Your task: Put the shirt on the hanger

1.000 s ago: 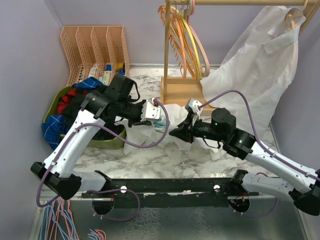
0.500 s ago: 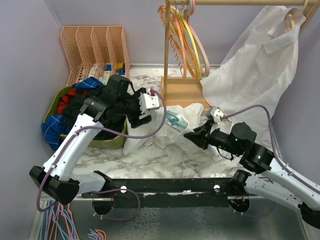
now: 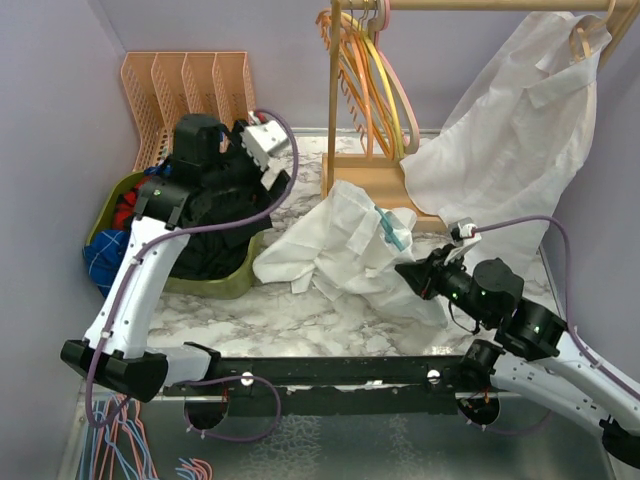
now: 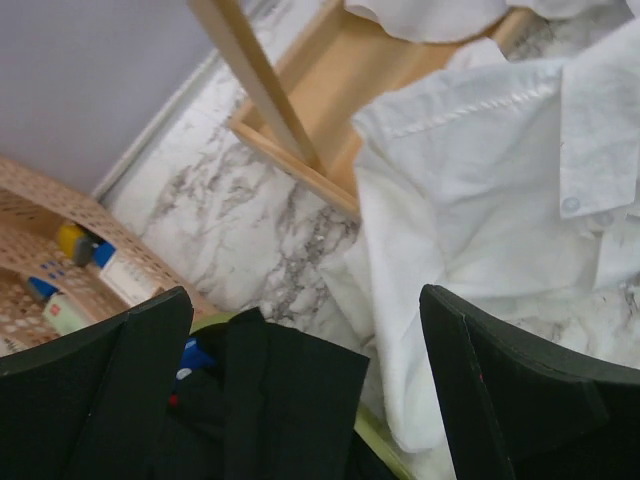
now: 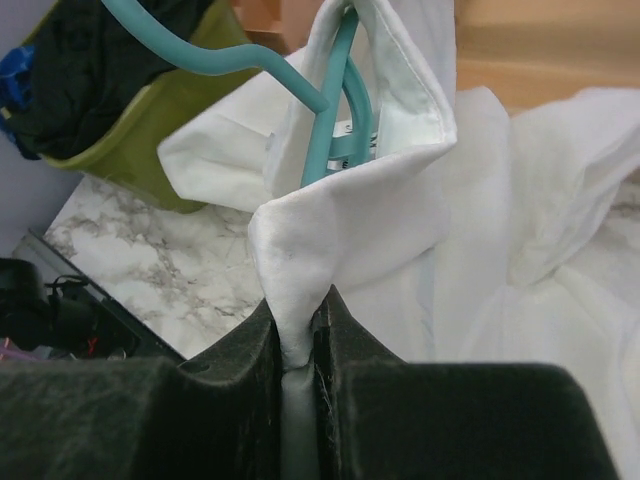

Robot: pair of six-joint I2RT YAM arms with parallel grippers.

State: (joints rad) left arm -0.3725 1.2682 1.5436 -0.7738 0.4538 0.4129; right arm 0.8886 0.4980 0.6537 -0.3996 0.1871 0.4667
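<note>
The white shirt (image 3: 335, 245) lies crumpled in the middle of the marble table, its collar lifted toward the right. The teal hanger (image 3: 392, 228) pokes out of that collar, and in the right wrist view the hanger (image 5: 335, 120) runs down inside the shirt (image 5: 420, 230). My right gripper (image 3: 412, 272) is shut on a fold of shirt fabric, pinched between the pads of the right gripper (image 5: 297, 325). My left gripper (image 3: 262, 140) is raised at the back left, open and empty. From its wrist the left gripper (image 4: 305, 380) hangs over dark clothes, with the shirt (image 4: 480, 200) to its right.
A green basket (image 3: 215, 285) of dark garments (image 4: 270, 400) sits left. Behind it stands a peach organizer (image 3: 190, 90). A wooden rack (image 3: 365, 185) with orange, yellow and pink hangers (image 3: 365, 70) is at the back. Another white shirt (image 3: 520, 130) hangs on the right.
My left gripper has let go of the shirt, opened wide and pulled back up and left over the basket. My right arm has drawn right with the collar, spreading the shirt.
</note>
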